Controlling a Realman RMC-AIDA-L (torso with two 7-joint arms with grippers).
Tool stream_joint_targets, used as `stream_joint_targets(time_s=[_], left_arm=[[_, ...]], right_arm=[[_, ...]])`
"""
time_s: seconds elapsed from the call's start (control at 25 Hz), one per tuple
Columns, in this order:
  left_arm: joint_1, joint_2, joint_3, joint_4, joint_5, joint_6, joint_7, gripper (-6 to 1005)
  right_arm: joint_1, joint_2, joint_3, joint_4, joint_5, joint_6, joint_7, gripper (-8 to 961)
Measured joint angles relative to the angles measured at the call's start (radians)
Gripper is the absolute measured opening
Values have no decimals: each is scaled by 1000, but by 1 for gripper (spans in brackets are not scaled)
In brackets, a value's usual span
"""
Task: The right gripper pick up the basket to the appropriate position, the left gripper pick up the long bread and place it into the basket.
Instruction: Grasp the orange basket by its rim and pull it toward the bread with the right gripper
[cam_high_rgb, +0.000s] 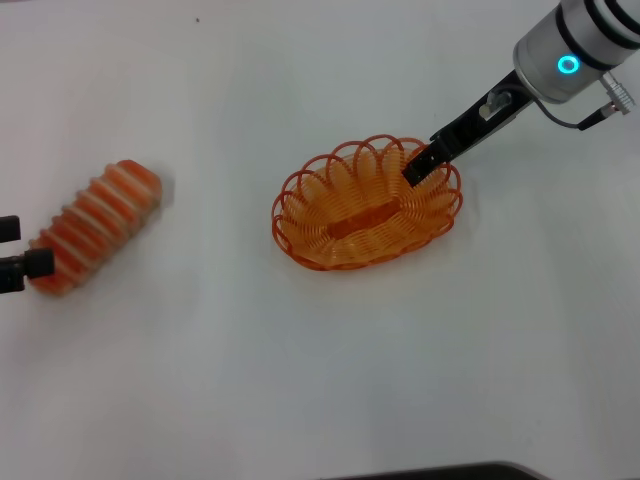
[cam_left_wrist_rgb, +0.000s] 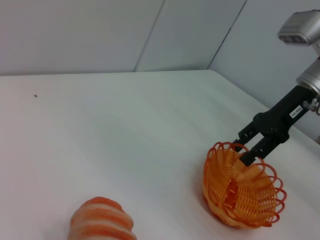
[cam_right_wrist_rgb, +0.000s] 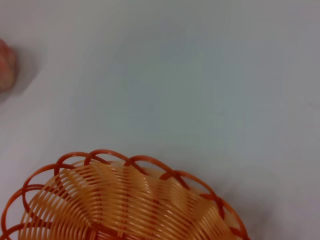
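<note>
The long bread (cam_high_rgb: 95, 225), orange-red with cream stripes, lies slanted on the white table at the far left. My left gripper (cam_high_rgb: 34, 246) is at its near end, fingers apart, the lower finger above the loaf. The orange basket (cam_high_rgb: 365, 205) sits mid-table. My right gripper (cam_high_rgb: 420, 168) reaches down from the far right, one finger inside and one outside the basket's far right rim, not yet closed on it. The left wrist view shows the bread's end (cam_left_wrist_rgb: 102, 220), the basket (cam_left_wrist_rgb: 240, 190) and the right gripper (cam_left_wrist_rgb: 248, 147). The right wrist view shows the basket rim (cam_right_wrist_rgb: 120, 200) and the bread's tip (cam_right_wrist_rgb: 6, 65).
The white table (cam_high_rgb: 300, 380) stretches between bread and basket. A dark edge (cam_high_rgb: 450, 472) shows at the table's near side. Grey walls (cam_left_wrist_rgb: 100, 30) stand behind the table in the left wrist view.
</note>
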Motion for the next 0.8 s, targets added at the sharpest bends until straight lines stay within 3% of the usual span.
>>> stream_joint_targets(time_s=[0.08, 0.28, 0.72, 0.8], left_arm=[[2, -2, -7, 4, 0, 2, 1, 847], [6, -2, -9, 5, 0, 2, 1, 847], [15, -9, -35, 5, -4, 10, 9, 846], [12, -10, -38, 5, -4, 11, 10, 846]], right_arm=[[2, 4, -9, 0, -4, 3, 0, 829], [9, 7, -10, 1, -5, 3, 0, 610], [6, 4, -5, 1, -5, -12, 1, 402], [6, 4, -4, 1, -5, -12, 0, 235]])
